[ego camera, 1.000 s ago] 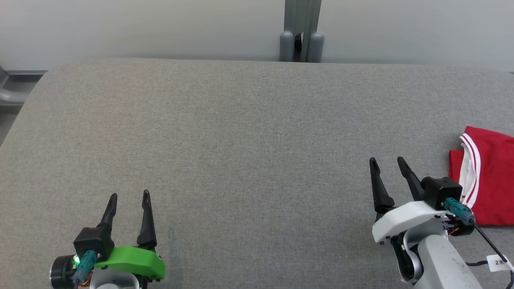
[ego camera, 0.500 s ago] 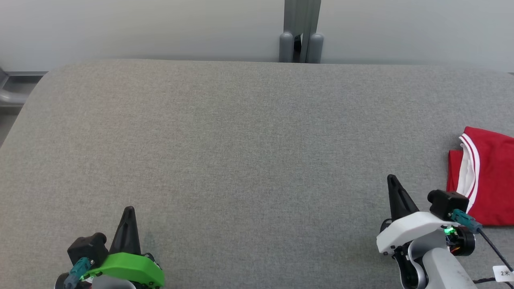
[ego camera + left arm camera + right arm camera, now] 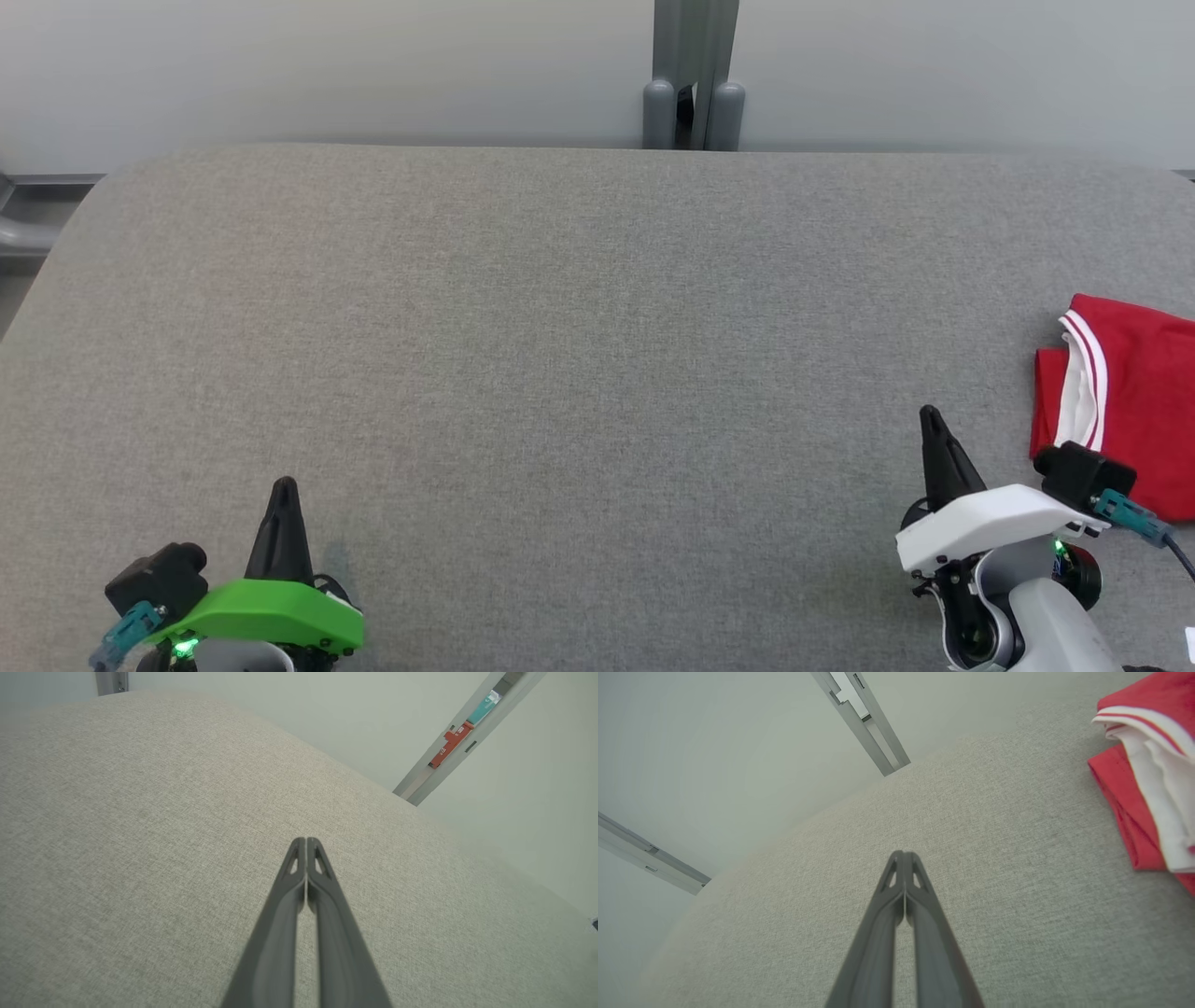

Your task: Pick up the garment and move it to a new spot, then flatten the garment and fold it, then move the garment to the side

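The garment (image 3: 1130,401) is red with white striped trim and lies folded at the right edge of the grey fabric table (image 3: 579,355); in the right wrist view the garment (image 3: 1148,765) sits at the upper right. My right gripper (image 3: 930,417) is shut and empty, a short way left of the garment and apart from it; its fingers press together (image 3: 903,855) above bare fabric. My left gripper (image 3: 284,485) is at the lower left, also shut on nothing, its tips (image 3: 305,841) closed over the table.
A grey metal post (image 3: 693,75) stands behind the table's far edge against a pale wall. The table's rounded left corner (image 3: 84,205) drops off to a grey frame. Bare grey fabric stretches between the two grippers.
Both grippers went from open to shut. Both arms drew back toward the lower edge of the head view, and the camera shifted slightly. The garment stayed put.
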Controlling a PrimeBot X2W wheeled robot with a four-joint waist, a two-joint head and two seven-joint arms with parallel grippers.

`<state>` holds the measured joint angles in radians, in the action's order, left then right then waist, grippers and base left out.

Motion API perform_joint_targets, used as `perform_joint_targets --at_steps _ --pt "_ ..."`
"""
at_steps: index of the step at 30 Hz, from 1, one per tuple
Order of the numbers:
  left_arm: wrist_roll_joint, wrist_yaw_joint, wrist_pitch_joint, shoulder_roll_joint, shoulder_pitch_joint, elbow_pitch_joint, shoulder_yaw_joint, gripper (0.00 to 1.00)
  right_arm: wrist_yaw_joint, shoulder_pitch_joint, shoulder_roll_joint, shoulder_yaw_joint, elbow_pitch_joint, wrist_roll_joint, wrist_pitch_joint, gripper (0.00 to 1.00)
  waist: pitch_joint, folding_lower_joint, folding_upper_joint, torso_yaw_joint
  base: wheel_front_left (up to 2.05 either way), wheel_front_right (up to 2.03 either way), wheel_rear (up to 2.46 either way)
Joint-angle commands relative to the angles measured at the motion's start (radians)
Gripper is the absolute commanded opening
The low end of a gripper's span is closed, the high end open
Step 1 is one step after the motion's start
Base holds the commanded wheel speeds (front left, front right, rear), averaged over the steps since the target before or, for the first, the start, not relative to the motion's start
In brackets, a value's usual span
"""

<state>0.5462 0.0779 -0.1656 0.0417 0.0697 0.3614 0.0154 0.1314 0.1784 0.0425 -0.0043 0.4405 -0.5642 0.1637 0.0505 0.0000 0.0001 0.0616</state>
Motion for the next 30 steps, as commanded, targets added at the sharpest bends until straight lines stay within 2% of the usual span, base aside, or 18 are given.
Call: perform_joint_targets --at_steps 1,30 --pt "0.043 0.005 0.009 0.004 0.019 -0.020 0.008 0.00 0.000 0.005 0.005 -0.006 -0.025 -0.043 -0.009 0.00 -0.001 0.0000 -0.0001 -0.001 0.00 0.00 0.00" --pt "0.435 0.024 0.113 0.007 0.031 -0.059 0.043 0.00 0.000 -0.024 0.007 -0.046 -0.093 -0.426 -0.112 0.00 -0.014 0.0000 -0.0001 -0.018 0.00 0.00 0.00"
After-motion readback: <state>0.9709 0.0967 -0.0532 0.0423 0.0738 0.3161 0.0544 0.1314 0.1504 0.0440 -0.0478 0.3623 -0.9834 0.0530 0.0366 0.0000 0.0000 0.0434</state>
